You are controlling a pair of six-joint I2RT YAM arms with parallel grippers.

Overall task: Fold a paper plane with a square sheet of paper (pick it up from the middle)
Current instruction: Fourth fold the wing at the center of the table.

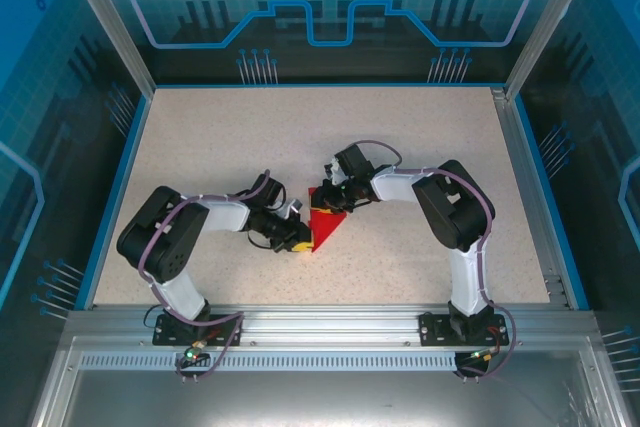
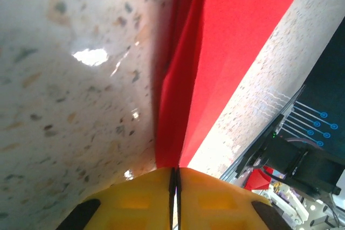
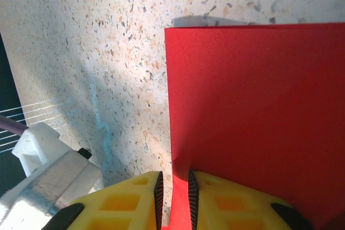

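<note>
The red paper (image 1: 325,223) is lying mid-table (image 1: 200,147), looking like a triangle from above, and both claws are on it: the left claw (image 1: 302,241) is gripping its near-left edge, the right claw (image 1: 327,198) is at its far side. Up close, the left claw (image 2: 176,175) is pressing its yellow fingers together on a raised fold of paper (image 2: 232,52) running straight away from the tips. The right claw (image 3: 175,182) is partly open at the paper's edge, with the sheet spreading flat ahead and to the right.
</note>
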